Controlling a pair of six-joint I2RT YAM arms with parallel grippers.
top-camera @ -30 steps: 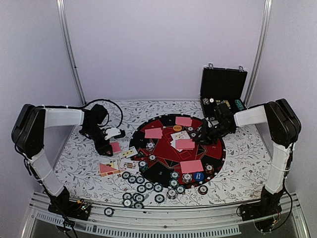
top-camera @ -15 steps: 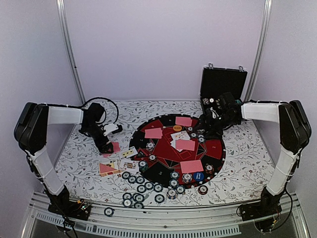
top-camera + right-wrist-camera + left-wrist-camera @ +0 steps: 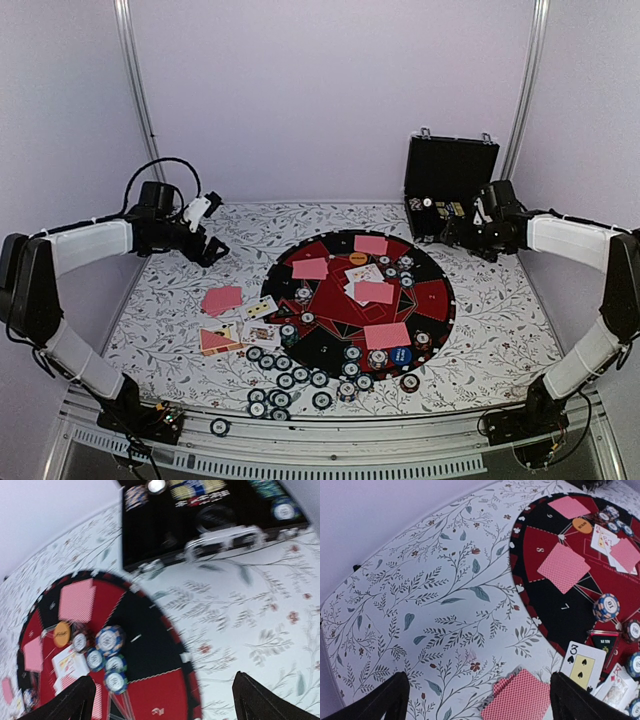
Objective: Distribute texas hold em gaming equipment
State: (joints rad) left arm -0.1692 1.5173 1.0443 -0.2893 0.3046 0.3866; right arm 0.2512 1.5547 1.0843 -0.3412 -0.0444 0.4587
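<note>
Pink-backed playing cards (image 3: 310, 268) lie face down on the round red-and-black mat (image 3: 435, 297), with two more (image 3: 222, 298), overlapping, on the cloth to its left. These cards show between my left gripper's (image 3: 480, 700) open, empty fingers, beside a face-up three of spades (image 3: 583, 666). Poker chips (image 3: 285, 380) are scattered along the mat's near edge. A small cluster of chips (image 3: 110, 640) and the orange button (image 3: 62, 633) sit near the mat's far side. My right gripper (image 3: 165, 695) hovers open and empty over the mat's rim by the case. From above, the left gripper (image 3: 208, 250) is at the far left and the right gripper (image 3: 455, 232) at the far right.
The black hinged case (image 3: 450, 170) stands open at the back right, holding more chips (image 3: 200, 487). A blue button (image 3: 400, 355) lies on the mat's near right. One chip (image 3: 219, 427) rests on the front rail. The floral cloth (image 3: 445, 580) shows bare at the left rear.
Both grippers opened. The left one left a pink card on the cloth and drew back to the left rear. The right one withdrew from the mat's chips toward the case.
</note>
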